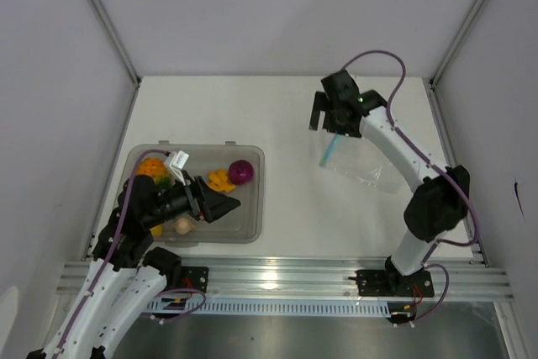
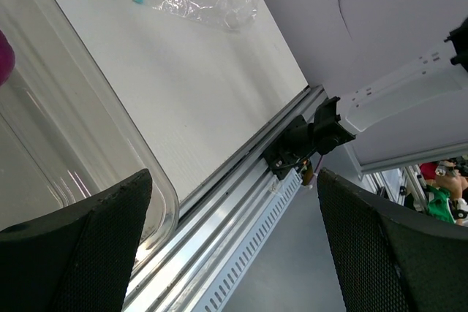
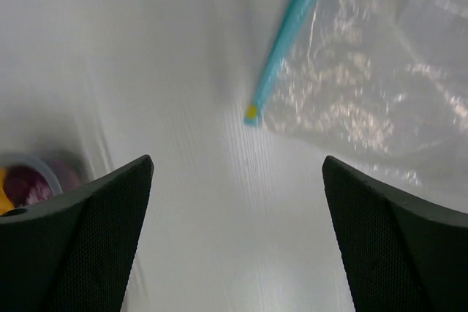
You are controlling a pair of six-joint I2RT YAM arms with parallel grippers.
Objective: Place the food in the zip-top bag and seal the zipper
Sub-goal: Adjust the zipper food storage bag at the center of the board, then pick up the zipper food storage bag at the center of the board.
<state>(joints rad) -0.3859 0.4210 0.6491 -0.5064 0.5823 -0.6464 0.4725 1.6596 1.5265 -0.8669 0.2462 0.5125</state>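
Left fingers [image 1: 220, 204] apart, empty, over the tub [image 1: 250, 218]. Food [image 1: 240, 171] lies inside the tub. Zip-top bag [image 1: 363, 167] flat on the counter [image 1: 286, 124], well right of the tub, zipper [image 1: 329, 150] on its tub-facing edge. Right fingers [image 1: 317, 113] apart, empty, above the zipper.

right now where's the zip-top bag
In the top view, the zip-top bag lies on the right side of the table, by the open right gripper and well right of the grey tub.

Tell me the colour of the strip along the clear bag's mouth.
Light blue zipper, yellow at its end; clearest in right wrist view.
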